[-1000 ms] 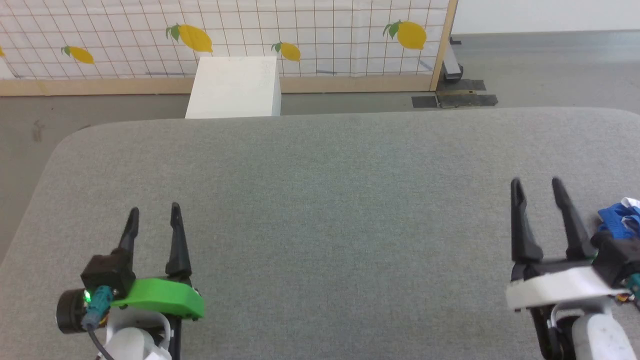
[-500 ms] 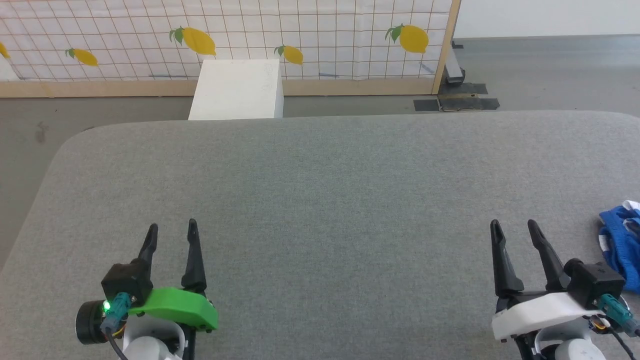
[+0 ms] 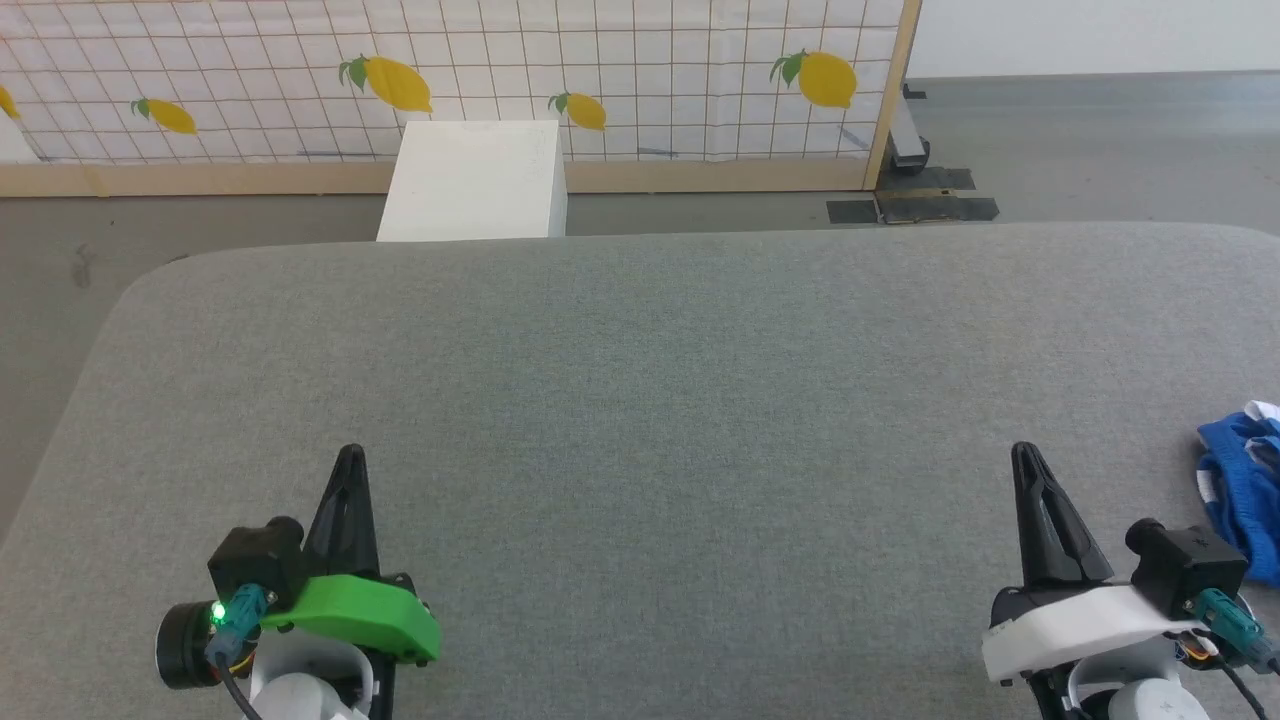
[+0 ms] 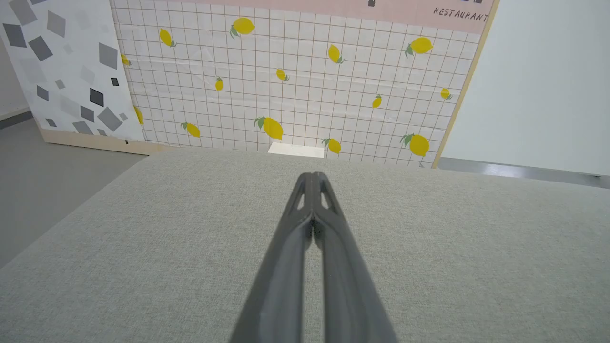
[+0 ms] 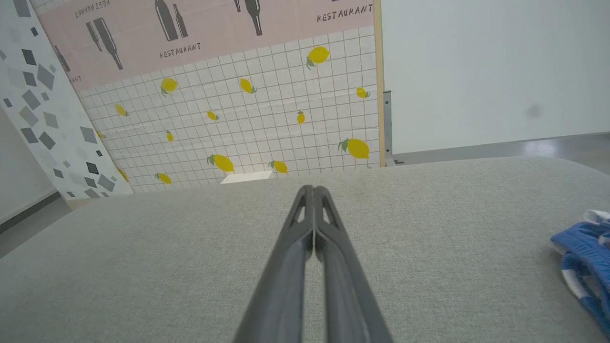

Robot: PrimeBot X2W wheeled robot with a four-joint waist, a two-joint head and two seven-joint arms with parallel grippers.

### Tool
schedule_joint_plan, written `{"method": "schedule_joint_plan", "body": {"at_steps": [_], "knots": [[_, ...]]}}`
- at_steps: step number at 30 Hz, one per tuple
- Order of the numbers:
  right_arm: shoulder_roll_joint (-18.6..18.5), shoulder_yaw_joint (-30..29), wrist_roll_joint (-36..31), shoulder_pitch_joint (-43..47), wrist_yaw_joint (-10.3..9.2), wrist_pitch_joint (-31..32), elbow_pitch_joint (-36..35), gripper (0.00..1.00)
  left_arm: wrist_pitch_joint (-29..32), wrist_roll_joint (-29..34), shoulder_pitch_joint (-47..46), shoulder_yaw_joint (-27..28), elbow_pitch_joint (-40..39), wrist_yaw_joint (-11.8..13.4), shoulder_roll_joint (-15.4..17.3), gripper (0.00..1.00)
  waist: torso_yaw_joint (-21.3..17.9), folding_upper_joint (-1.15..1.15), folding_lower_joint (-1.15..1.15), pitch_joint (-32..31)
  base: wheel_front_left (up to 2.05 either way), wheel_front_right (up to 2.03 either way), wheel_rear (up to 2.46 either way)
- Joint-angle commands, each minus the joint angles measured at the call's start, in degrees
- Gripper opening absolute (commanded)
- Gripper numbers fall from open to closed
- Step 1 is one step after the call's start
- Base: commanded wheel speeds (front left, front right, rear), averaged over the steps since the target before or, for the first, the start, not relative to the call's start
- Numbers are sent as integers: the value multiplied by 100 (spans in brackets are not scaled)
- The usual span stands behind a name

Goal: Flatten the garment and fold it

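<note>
Grey woven worktop (image 3: 640, 400), one crumpled blue garment (image 3: 1245, 500) at its right edge. Two dark tapered tools, left tool (image 3: 350, 458) and right tool (image 3: 1025, 455), both pinched shut, empty.

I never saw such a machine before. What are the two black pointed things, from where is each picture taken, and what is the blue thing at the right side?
This is a robot with two arms. One picture comes from a camera on its head, looking down at a grey table. The black pointed things are its grippers: the left gripper and the right gripper. Both are shut and hold nothing. The other two pictures come from cameras on the wrists, each looking along its own gripper. The blue thing is the garment, crumpled on the table, right of the right gripper and not touching it. Behind the table stand a white box and a lemon screen.
</note>
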Motion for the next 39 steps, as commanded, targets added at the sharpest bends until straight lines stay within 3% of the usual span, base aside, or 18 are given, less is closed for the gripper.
{"method": "schedule_joint_plan", "body": {"at_steps": [1, 39], "knots": [[1, 9, -43, 6, 0, 16, -33, 0, 28, 47, 19, 1, -39, 0, -9, 0, 2, 0, 0, 0, 0, 0, 0], [3, 66, -408, 53, -3, 438, -360, 0, 470, 407, 163, 39, -414, -1, -79, 0, 33, 0, 0, 0, 0, 0, 0]]}}
